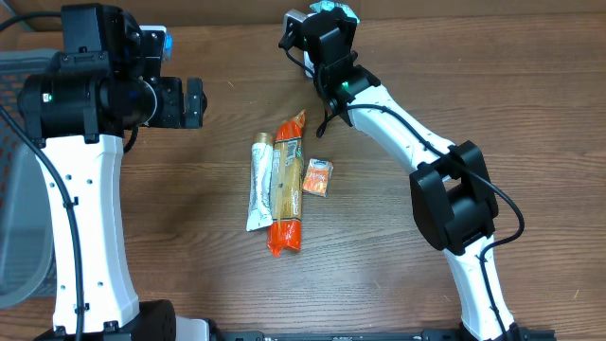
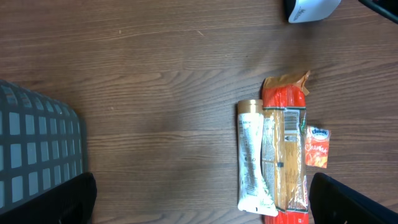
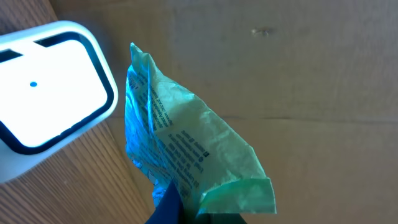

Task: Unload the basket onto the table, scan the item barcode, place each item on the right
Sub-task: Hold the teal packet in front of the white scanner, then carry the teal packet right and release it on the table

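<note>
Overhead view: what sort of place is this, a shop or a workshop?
Probably a lab bench set up as a mock checkout. The right gripper holds a green packet near a white scanner, more packets lie on the wooden table, and a grey basket sits at the left.

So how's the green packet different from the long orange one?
The green packet is held up in the right gripper beside the scanner; the orange packet lies flat on the table. The green packet looks crumpled; the orange packet is long and straight, beside a white tube. Both are printed wrappers.
</note>
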